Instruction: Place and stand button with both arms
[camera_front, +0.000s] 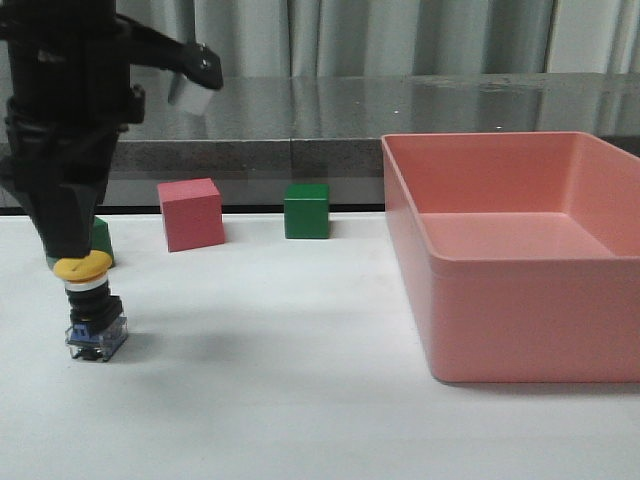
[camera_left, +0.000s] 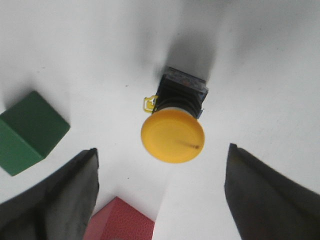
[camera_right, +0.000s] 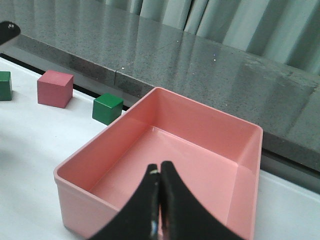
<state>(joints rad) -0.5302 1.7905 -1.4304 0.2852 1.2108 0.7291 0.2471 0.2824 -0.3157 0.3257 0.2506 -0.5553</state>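
Yellow cap, pink and green blocks on a white worktop (camera_front: 300, 400)

The button (camera_front: 92, 305) has a yellow cap, silver collar, black body and blue-clear base. A pink cube (camera_front: 191, 214) sits at its 1 o'clock, a green cube (camera_front: 306, 210) beyond. The tray (camera_front: 520, 330) is salmon pink; the left gripper (camera_left: 162, 195) is black.

white table (camera_front: 300, 400), button (camera_front: 92, 310) upright, pink bin (camera_front: 520, 310), pink cube (camera_front: 191, 214), green cubes (camera_front: 306, 211)

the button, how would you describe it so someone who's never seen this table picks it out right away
Start at the big pink bin on the right of the white table, then look to the far left, under the open left gripper. The button stands upright there. Unlike the plain pink cube and green cubes behind it, it has a round yellow cap on a black body.
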